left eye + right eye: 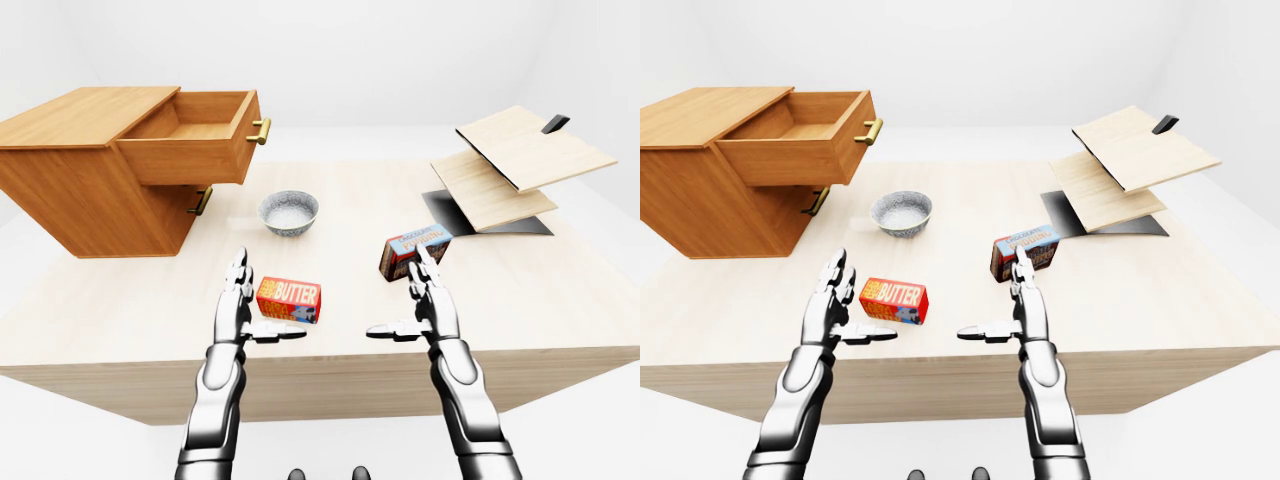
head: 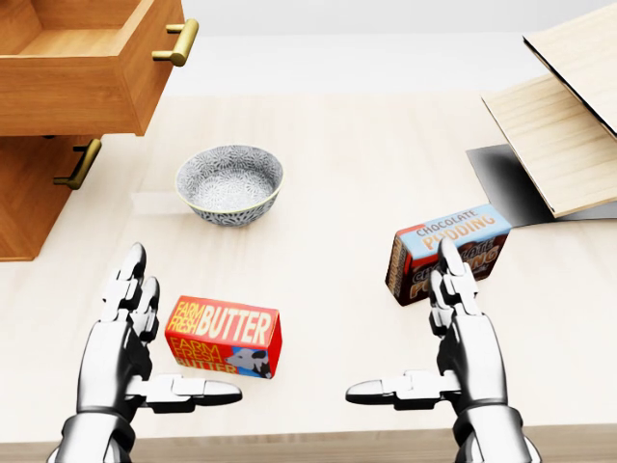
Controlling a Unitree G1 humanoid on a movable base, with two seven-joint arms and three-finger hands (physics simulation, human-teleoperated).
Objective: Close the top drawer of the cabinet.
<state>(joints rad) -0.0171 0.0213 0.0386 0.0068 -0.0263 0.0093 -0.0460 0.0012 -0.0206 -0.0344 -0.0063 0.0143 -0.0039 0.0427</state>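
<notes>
Pale counter (image 1: 560, 290): cabinet (image 1: 80, 190) far left, top drawer (image 1: 190, 135) pulled out; left robot hand (image 2: 130, 338) and right robot hand (image 2: 453, 342) hover with fingers spread, empty.

Wooden cabinet (image 1: 80, 190) — glossy brass handle (image 1: 261, 131).

Bright, even, diffuse light is filling all three rendered views, with no visible source. Only faint, soft shadows are lying under objects on the pale table (image 1: 560, 300). A dark patch is sitting beneath the tilted boards (image 1: 520, 165). Everything is rendering sharp, without blur or glare. The eye views are stretching slightly toward their edges.
</notes>
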